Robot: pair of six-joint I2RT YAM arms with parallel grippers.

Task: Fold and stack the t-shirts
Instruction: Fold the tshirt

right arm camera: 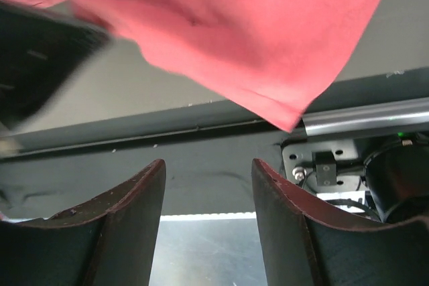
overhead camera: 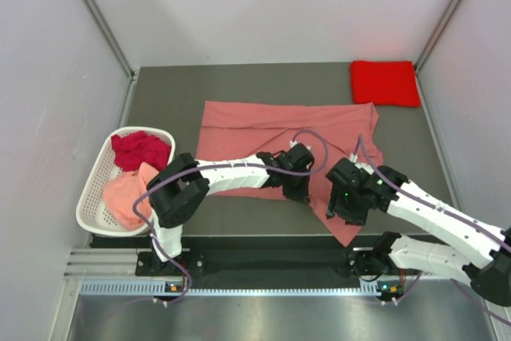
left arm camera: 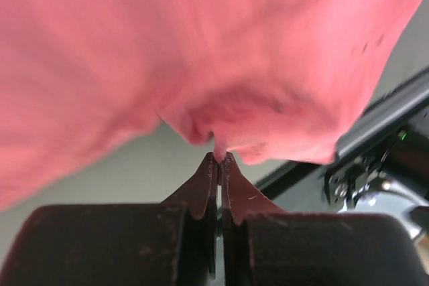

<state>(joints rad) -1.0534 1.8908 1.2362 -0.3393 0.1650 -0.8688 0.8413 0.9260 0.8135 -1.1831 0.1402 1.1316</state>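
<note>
A salmon pink t-shirt (overhead camera: pixel 263 127) lies spread across the middle of the table, and its near right corner hangs over the front edge. My left gripper (overhead camera: pixel 296 190) is at the shirt's near edge. In the left wrist view the left gripper (left arm camera: pixel 220 157) is shut on a small pinch of the shirt (left arm camera: pixel 201 51). My right gripper (overhead camera: pixel 341 210) hovers over the shirt's near right part. The right wrist view shows that gripper (right arm camera: pixel 208 173) open and empty, with the shirt (right arm camera: pixel 234 31) beyond its tips. A folded bright red t-shirt (overhead camera: pixel 385 83) lies at the back right corner.
A white slotted basket (overhead camera: pixel 89 197) stands at the table's left edge. It holds a crumpled dark crimson t-shirt (overhead camera: pixel 141 149) and a pale pink t-shirt (overhead camera: pixel 126 194). Grey walls close in on both sides, and a black rail (overhead camera: pixel 263 261) runs along the front edge.
</note>
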